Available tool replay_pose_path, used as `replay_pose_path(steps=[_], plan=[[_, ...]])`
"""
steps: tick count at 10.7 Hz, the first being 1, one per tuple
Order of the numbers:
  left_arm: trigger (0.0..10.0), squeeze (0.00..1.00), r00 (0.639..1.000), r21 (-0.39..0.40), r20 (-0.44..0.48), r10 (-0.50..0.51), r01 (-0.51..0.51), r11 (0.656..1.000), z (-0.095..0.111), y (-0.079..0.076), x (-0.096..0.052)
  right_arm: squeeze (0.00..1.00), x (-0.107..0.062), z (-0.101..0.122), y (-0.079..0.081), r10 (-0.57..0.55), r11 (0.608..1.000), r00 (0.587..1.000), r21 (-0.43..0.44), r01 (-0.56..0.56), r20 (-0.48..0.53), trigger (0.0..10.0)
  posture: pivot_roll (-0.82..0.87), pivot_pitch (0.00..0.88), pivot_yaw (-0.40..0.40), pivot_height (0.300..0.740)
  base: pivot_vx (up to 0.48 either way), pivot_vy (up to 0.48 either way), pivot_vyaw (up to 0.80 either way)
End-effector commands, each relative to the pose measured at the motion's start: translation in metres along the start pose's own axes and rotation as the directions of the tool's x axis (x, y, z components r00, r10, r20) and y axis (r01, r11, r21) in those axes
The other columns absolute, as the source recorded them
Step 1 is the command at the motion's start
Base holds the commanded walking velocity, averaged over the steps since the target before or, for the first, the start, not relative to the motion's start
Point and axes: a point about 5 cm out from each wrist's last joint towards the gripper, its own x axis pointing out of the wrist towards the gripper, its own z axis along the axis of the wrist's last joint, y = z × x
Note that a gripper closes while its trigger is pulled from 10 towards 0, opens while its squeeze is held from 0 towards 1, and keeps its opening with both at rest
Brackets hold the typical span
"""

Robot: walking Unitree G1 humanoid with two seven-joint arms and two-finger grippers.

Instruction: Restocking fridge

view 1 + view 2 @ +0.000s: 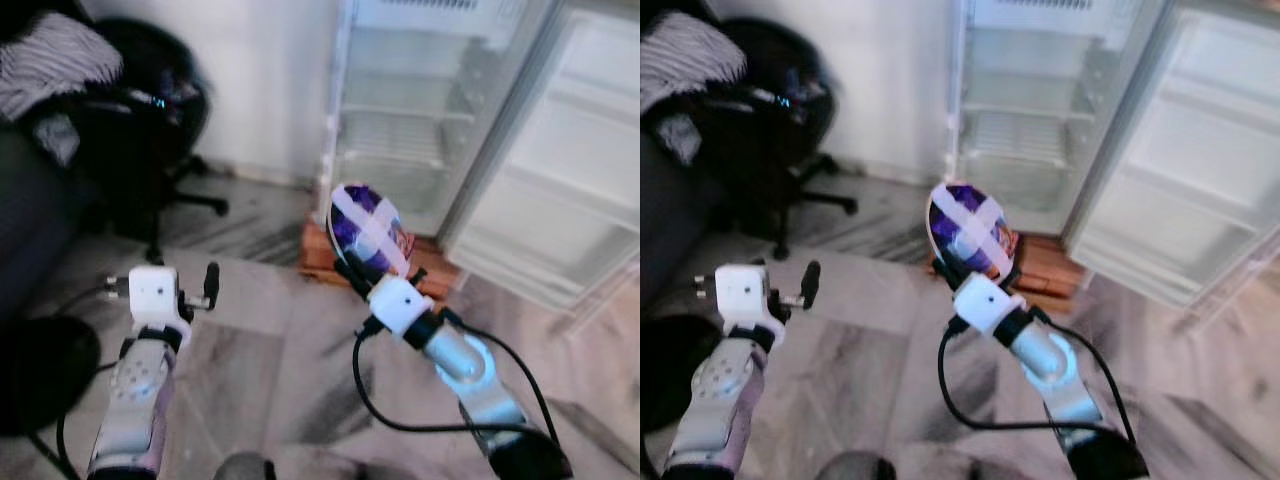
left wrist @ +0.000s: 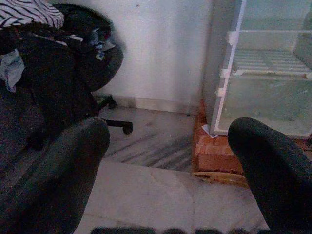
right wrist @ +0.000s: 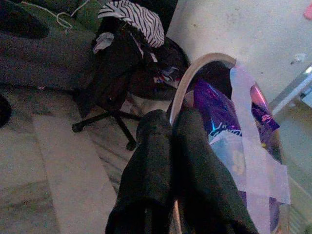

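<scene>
Marble floor [image 1: 250, 330], open fridge [image 1: 400, 130] far right on brick base, shelves bare. Right gripper [image 1: 352, 268] clenched on rim of taped bowl [image 1: 365, 228] of purple packets, held near fridge front. Left gripper [image 1: 195, 290] released, empty. Bowl not yet shelved; restocking barely begun.

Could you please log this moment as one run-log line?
right gripper: shut on taped bowl rim | left gripper: open, empty | fridge: open ahead

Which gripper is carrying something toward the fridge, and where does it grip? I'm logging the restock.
The right gripper holds a taped bowl of purple packets, its fingers pinched on the rim. The left gripper is open and empty.
</scene>
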Motion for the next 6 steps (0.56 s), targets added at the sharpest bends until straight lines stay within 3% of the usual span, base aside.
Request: replay_pose_path(steps=[1, 2, 6], plan=[[10.0, 0.0, 1.0, -0.014, 0.0, -0.022, 0.022, 1.0, -0.0004, -0.0082, 0.0008, 0.0, -0.0056, -0.0021, -0.0069, -0.021, 1.0, 1.0, -0.008, 0.021, -0.01, 10.0, 0.09, 0.068, -0.055, 0.74, 0.0, 0.431, 0.0], [10.0, 0.0, 1.0, -0.005, 0.003, -0.031, 0.031, 1.0, -0.0004, -0.0087, 0.0009, 0.0, -0.0058, -0.0023, -0.0077, -0.024, 1.0, 1.0, -0.012, 0.024, -0.014, 10.0, 0.09, 0.069, -0.058, 0.74, 0.247, 0.412, 0.0], [10.0, 0.0, 0.998, 0.004, 0.012, -0.066, 0.066, 0.998, 0.0004, -0.013, 0.0019, 0.0, -0.0057, -0.0038, -0.0126, -0.052, 0.999, 0.998, -0.003, 0.052, -0.024, 10.0, 0.09, 0.066, -0.062, 0.74, 0.472, 0.0, 0.0]])
